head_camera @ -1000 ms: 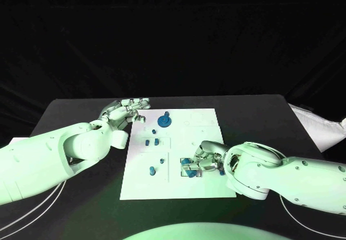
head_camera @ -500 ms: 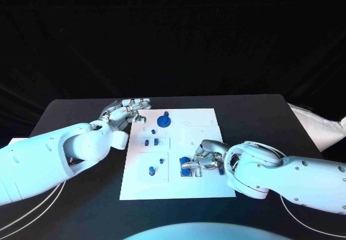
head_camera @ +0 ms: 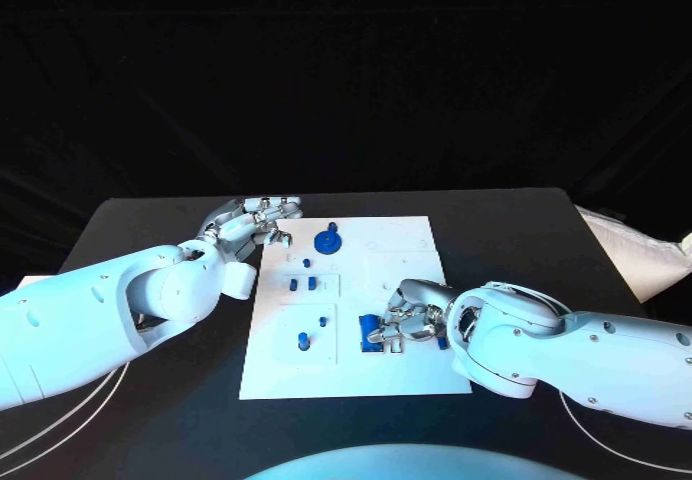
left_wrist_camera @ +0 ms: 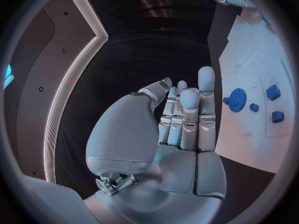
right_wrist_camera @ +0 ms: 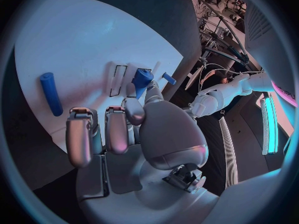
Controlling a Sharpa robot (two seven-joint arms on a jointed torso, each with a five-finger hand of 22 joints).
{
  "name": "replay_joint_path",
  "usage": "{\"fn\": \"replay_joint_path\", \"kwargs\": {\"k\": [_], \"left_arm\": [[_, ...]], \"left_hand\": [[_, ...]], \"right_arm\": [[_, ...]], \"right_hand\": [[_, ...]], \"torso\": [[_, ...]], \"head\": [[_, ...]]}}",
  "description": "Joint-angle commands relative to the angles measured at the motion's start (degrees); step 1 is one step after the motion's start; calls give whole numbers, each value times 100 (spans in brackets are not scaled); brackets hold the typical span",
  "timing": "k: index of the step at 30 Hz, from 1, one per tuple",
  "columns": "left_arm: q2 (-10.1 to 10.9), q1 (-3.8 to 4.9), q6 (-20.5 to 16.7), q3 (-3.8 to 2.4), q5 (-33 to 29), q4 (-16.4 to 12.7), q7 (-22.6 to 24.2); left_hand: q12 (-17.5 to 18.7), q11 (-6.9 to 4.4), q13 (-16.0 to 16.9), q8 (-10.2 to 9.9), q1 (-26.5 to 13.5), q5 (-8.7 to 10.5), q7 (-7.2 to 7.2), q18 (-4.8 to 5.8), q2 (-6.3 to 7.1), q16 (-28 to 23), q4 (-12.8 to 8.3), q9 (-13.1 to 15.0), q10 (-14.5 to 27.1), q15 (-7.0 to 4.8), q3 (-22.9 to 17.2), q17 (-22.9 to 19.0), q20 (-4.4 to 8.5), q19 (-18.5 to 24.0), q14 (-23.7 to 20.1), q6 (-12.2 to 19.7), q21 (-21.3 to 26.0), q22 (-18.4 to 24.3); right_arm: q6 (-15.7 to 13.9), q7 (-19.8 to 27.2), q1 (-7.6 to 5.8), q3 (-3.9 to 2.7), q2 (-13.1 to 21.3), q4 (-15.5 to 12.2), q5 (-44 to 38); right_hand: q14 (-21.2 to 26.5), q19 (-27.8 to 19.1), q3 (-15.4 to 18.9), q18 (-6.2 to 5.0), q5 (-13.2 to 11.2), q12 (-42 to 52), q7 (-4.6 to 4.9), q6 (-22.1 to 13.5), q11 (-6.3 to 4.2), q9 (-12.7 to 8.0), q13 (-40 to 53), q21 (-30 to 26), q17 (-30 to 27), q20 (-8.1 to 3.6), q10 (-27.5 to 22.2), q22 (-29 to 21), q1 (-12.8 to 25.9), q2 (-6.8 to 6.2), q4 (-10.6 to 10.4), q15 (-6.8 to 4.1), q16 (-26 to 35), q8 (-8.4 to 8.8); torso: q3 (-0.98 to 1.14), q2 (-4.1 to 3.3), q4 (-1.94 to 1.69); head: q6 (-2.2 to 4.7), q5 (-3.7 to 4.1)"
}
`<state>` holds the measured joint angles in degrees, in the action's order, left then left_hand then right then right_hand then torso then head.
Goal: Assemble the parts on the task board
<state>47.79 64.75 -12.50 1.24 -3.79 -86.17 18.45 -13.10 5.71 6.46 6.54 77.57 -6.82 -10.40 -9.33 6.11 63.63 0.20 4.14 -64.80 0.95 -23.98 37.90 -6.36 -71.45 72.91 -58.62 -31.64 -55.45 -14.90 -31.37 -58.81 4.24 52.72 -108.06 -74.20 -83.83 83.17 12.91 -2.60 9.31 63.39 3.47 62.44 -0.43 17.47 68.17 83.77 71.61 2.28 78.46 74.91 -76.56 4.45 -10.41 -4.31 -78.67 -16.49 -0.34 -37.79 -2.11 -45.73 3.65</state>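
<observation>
Right hand point(head_camera: 415, 318) low over task board point(head_camera: 404, 235), near its right edge toward near corner, fingertips touching blue part point(head_camera: 372, 332); whether part is truly gripped cannot be told. Likely seating it into board recess. Blue rod point(right_wrist_camera: 50, 93) lies loose on board just beside this hand. Left hand point(head_camera: 248, 226) holds nothing, fingers straight and together, resting off board's far left corner, probably kept clear. Blue gear point(head_camera: 330, 241) close by it; small blue pegs point(head_camera: 303, 284) mid-board. Nothing blocks right hand.
</observation>
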Motion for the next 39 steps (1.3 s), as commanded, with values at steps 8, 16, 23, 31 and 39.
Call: {"fn": "replay_joint_path", "kwargs": {"k": [8, 16, 23, 31, 39], "left_arm": [[-2, -2, 125, -4, 57, -3, 20], [7, -2, 123, -4, 57, -4, 16], [10, -4, 126, -4, 57, -3, 16], [32, -8, 122, -4, 57, -12, 12], [43, -8, 130, -4, 57, -21, 16]], "left_hand": [[-23, 5, 9, 27, -1, -33, 14, -79, -41, -3, 1, -5, 45, -5, 35, -1, -20, 8, -34, 32, 23, -3], [-23, 5, 9, 27, -1, -33, 14, -79, -41, -3, 1, -5, 45, -5, 35, -1, -20, 8, -34, 32, 23, -3], [-30, 8, 9, 26, -2, -33, 11, -81, -44, -7, 1, -6, 57, -3, 39, -19, -21, 9, -40, 42, 37, 6], [-30, 8, 9, 26, -2, -33, 11, -81, -44, -7, 1, -6, 57, -3, 39, -19, -21, 9, -40, 42, 37, 6], [-34, 8, 9, 27, 1, -33, 11, -81, -48, -8, 0, -5, 60, -3, 39, -26, -22, 9, -42, 43, 40, 8]], "right_arm": [[196, -55, 19, 0, -118, 86, -443], [69, -125, 24, 1, -85, 133, -499], [-207, 66, 25, 1, 34, 54, -421], [-679, 492, 3, 0, 615, -239, -95], [-425, 282, -66, 1, 1195, -486, -672]], "right_hand": [[-314, -10, -146, -7, -159, -34, 2, 33, -40, 24, 48, -19, 37, -21, 23, 498, -449, 83, 285, -16, 8, 51], [-319, 7, -151, -1, -79, -1, 3, 59, -39, 31, 91, -6, 55, -25, 63, 520, -358, 166, 224, -17, -3, 63], [-316, -1, -119, -4, -21, -55, 11, 46, -34, 30, 63, -14, 37, -25, 50, 508, -286, 152, 182, -15, 11, 86], [-341, 39, -105, 12, 365, -155, 143, -254, 64, -59, 26, 21, 168, 23, 11, 566, -279, 118, 157, 57, -75, 355], [-329, 12, -110, 2, 511, -418, 153, -221, 79, -74, -148, -2, 141, 53, -108, 533, -320, 89, 170, 78, -54, 419]], "torso": [[-5, -1, -5], [0, 2, 7], [2, 1, 2], [-8, 1, 23], [-2, 6, 37]], "head": [[-30, -11], [-29, -1], [-29, 13], [-28, 30], [-6, 110]]}}
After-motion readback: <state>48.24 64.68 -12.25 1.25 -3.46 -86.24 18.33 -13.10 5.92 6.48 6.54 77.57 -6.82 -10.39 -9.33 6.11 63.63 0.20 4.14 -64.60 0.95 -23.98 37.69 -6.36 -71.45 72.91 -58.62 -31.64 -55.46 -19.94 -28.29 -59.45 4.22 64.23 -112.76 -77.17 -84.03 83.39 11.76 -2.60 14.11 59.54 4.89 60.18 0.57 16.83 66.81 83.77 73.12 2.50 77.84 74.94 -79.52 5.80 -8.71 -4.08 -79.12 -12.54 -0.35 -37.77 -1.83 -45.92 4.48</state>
